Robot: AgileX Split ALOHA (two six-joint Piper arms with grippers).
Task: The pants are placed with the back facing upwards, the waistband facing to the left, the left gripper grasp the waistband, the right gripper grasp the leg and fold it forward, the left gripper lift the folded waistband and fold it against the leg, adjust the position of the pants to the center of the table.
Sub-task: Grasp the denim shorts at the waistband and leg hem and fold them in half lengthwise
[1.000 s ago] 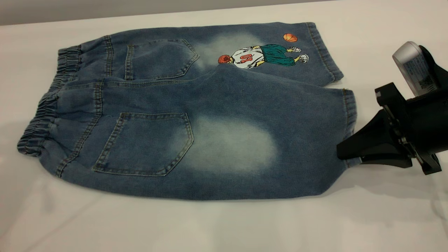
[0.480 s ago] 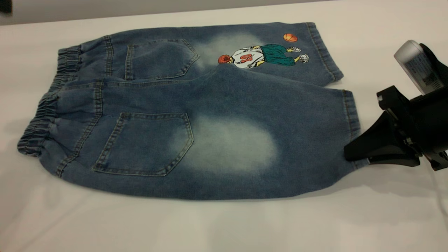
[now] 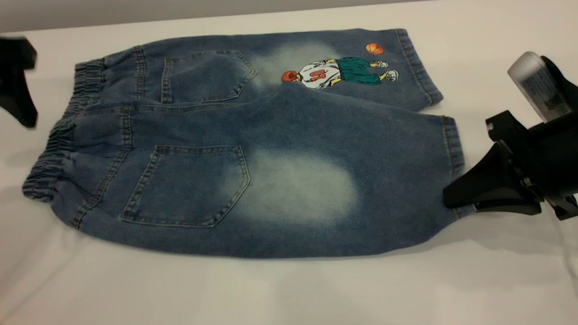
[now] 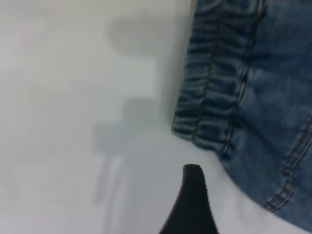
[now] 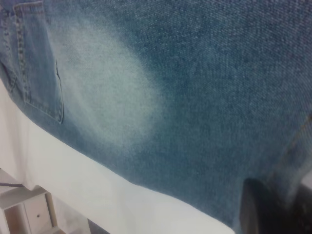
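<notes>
Near edge of the tabletop [image 3: 289, 293]: bare. On it lie the pants [image 3: 253, 149], back up and flat. The right tool [image 3: 456, 198] is closed on the hem of the leg [image 3: 316, 189]. Farther back, the left tool [image 3: 20, 108] hovers beside the waistband [image 3: 54, 149], clear of it; whether it is open cannot be told. Risk: a thin hem pinch may slip during folding, or the unheld waistband may drag.

**Soft even light, wrist cams blurry**

Exterior view: bright, diffuse overhead light, no glare on table [image 3: 289, 293]. Faint soft shadow under my right gripper [image 3: 451, 198]; my left gripper [image 3: 18, 85] is motion-blurred. Left wrist cam: hazy, grey shadow blobs beside waistband [image 4: 214, 97]. Right wrist cam: pants [image 5: 195, 97] soft, near edge out of focus.
</notes>
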